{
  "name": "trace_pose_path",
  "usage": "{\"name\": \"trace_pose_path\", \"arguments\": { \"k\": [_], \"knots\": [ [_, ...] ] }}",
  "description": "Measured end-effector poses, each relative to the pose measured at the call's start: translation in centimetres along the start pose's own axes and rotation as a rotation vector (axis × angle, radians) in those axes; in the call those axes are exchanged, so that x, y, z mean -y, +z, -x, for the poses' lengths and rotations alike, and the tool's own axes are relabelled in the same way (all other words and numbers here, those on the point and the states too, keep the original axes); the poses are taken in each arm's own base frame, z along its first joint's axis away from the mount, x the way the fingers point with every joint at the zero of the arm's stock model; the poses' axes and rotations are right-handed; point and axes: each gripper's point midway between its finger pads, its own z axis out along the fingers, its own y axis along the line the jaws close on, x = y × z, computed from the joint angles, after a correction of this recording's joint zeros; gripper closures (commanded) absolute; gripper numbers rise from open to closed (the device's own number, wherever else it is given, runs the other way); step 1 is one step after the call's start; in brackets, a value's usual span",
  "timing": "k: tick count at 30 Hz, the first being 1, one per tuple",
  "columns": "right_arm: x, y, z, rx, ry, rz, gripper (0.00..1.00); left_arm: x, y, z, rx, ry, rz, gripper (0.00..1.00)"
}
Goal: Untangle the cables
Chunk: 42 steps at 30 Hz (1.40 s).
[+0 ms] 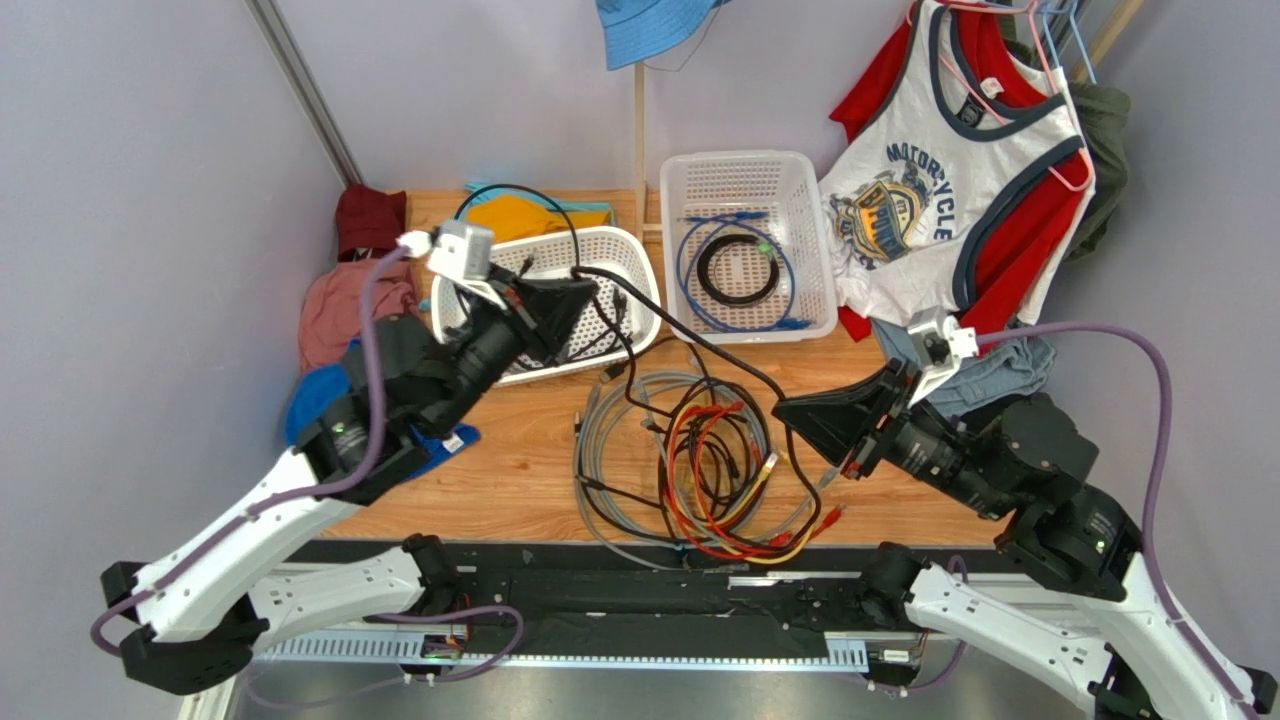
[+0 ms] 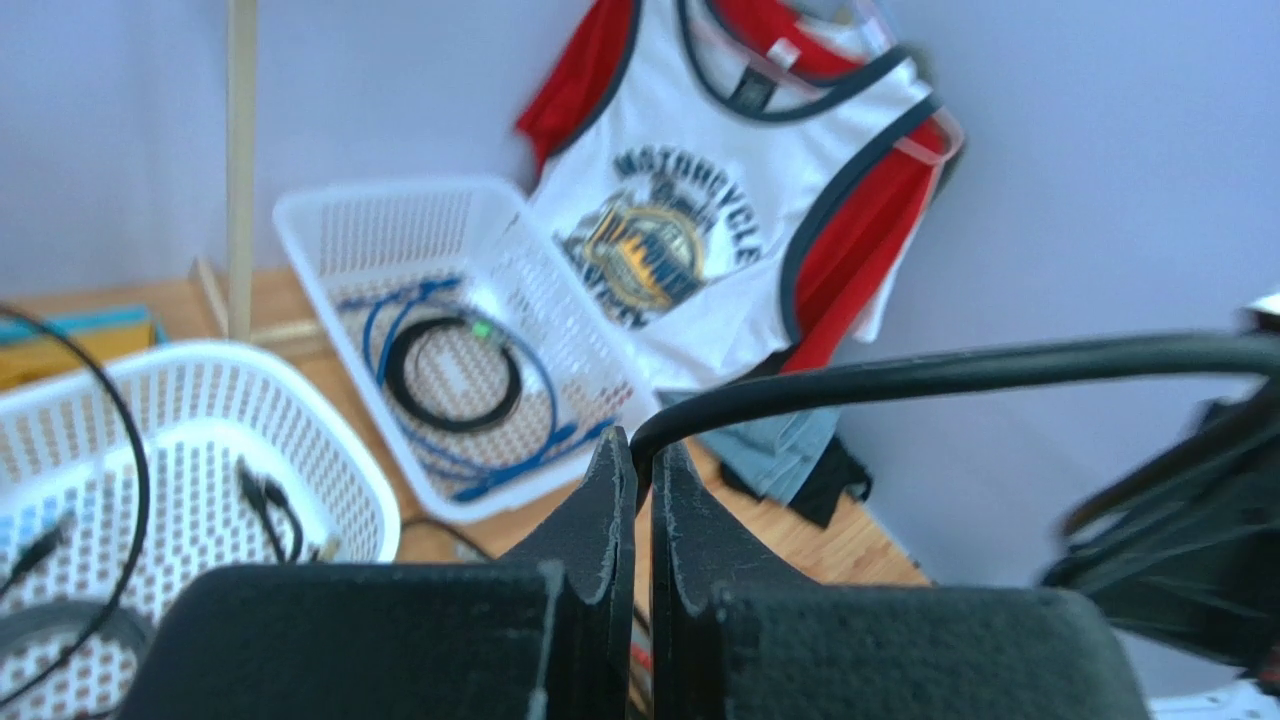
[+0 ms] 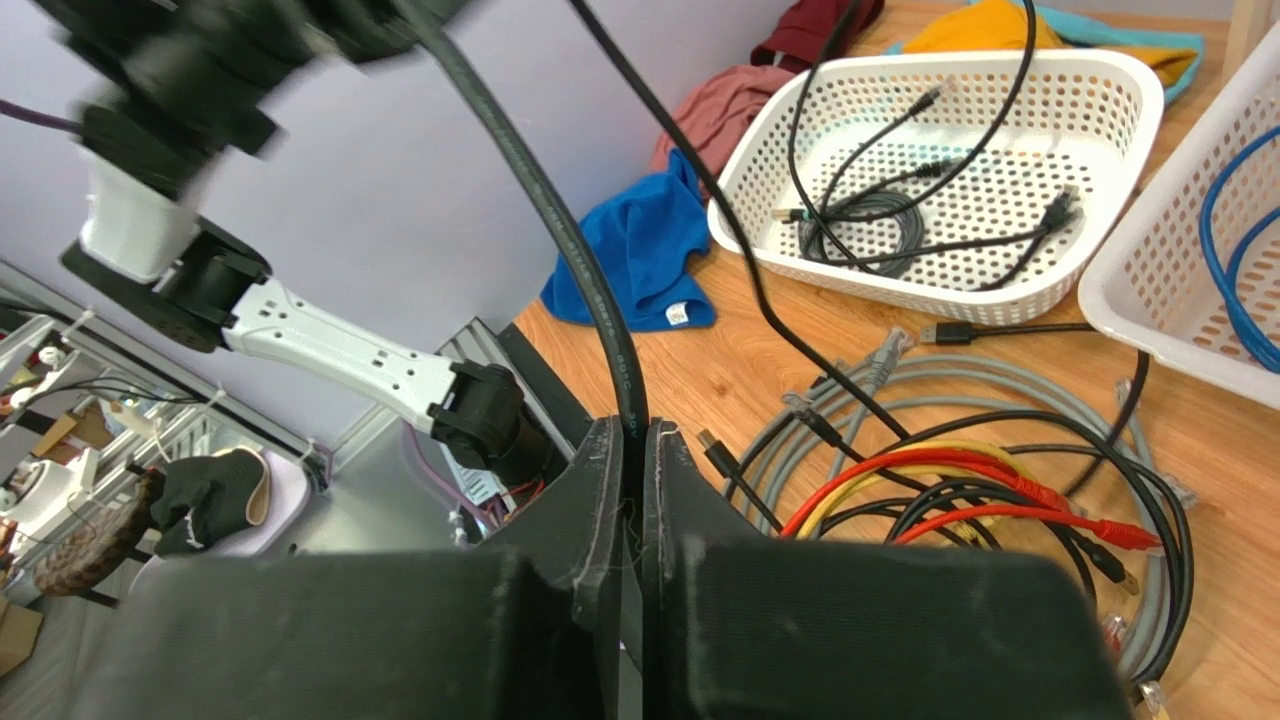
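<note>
The cables (image 1: pixel 694 465) lie in a tangled pile of grey, black, red, orange and yellow loops on the wooden table (image 1: pixel 519 465), also seen in the right wrist view (image 3: pixel 977 465). One thick black cable (image 1: pixel 676 333) is stretched in the air between both grippers. My left gripper (image 1: pixel 586 282) is shut on one end of it (image 2: pixel 962 368), over the left basket; the jaws (image 2: pixel 642 447) pinch it at the tips. My right gripper (image 1: pixel 784 408) is shut on the other end (image 3: pixel 526 165), right of the pile; its jaws (image 3: pixel 631 432) clamp it.
A white basket (image 1: pixel 639 263) at back left holds several black cords (image 3: pixel 887 225). A second white basket (image 1: pixel 819 225) holds coiled black and blue cables (image 1: pixel 744 270). A blue cloth (image 3: pixel 639 248), clothes (image 1: pixel 338 300) at left, a hanging tank top (image 1: pixel 932 180) and a wooden pole (image 1: pixel 639 143) stand around.
</note>
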Motion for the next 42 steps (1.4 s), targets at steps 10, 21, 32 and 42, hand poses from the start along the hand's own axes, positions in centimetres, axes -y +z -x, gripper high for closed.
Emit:
{"name": "trace_pose_path", "arguments": {
  "k": [10, 21, 32, 42],
  "knots": [
    [0.5, 2.0, 0.2, 0.031, -0.002, -0.006, 1.0, 6.4, -4.8, 11.6, 0.107, -0.01, -0.234, 1.0],
    [3.5, 4.6, 0.4, 0.022, -0.027, -0.17, 1.0, 6.1, -1.8, -4.9, -0.19, -0.175, -0.347, 1.0],
    [5.7, 7.8, -4.0, -0.076, -0.024, -0.19, 0.89, 9.9, -2.6, -10.2, -0.335, -0.199, -0.493, 1.0],
    [4.4, 7.5, -10.2, -0.118, 0.058, 0.024, 0.55, 10.3, -1.5, -6.6, -0.279, -0.152, -0.447, 1.0]
  ]
}}
